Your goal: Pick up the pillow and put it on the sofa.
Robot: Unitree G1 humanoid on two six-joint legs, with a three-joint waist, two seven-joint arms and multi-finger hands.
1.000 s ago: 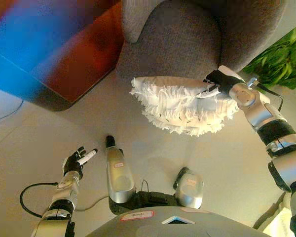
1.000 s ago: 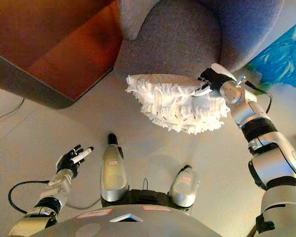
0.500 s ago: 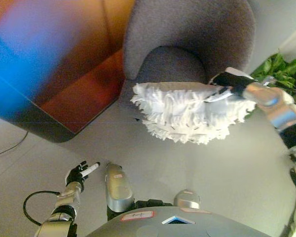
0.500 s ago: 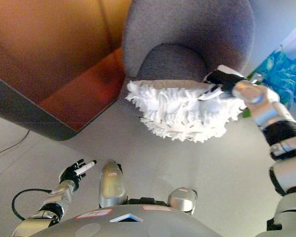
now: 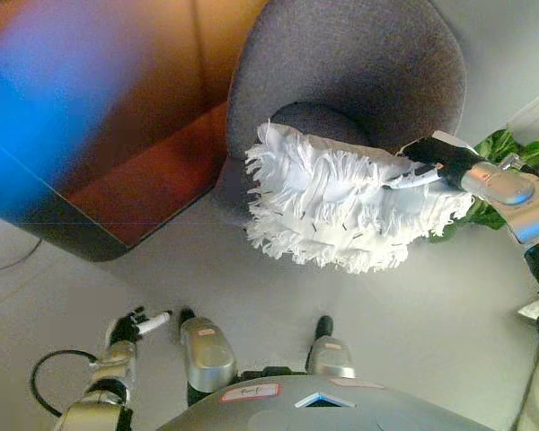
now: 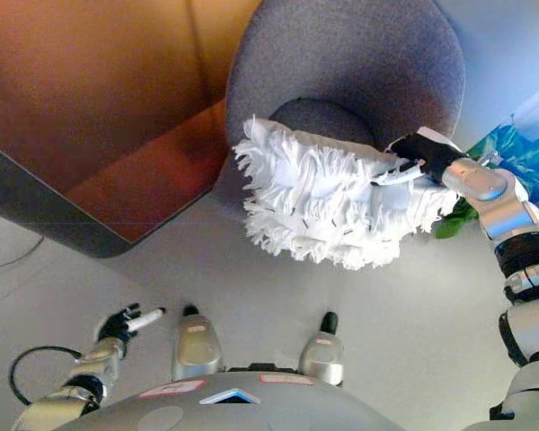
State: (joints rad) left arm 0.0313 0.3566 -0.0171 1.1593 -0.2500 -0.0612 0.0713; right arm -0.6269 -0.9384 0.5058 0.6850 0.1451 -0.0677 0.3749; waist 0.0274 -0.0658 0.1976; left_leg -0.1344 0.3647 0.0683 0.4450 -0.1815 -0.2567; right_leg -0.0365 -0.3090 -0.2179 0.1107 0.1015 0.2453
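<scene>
Right hand point(image 5: 442, 160) gripping shaggy white pillow point(image 5: 346, 208) at its edge, sofa point(image 5: 350, 81) seat mostly hidden

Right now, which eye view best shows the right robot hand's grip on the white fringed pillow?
The right eye view: the right robot hand sits further from the frame edge, dark fingers curled on the white fringed pillow at its right edge, forearm fully visible. The left eye view shows the same grip, but the arm runs off the frame's right side.

pillow point(image 5: 346, 211) hiding sofa point(image 5: 359, 81) seat front
</scene>
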